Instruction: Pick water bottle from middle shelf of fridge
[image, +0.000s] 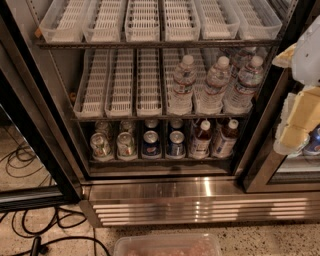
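The water bottle (184, 86) stands among others like it on the right of the fridge's (200, 189) middle shelf (120, 118), while the gripper (297, 122) hangs well apart at the right edge, open and empty.

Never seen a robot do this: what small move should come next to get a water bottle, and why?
Probably swing the gripper left and inward toward the rightmost water bottle. The gripper hangs at the picture's right edge, outside the fridge, well apart from that bottle standing on the middle shelf.
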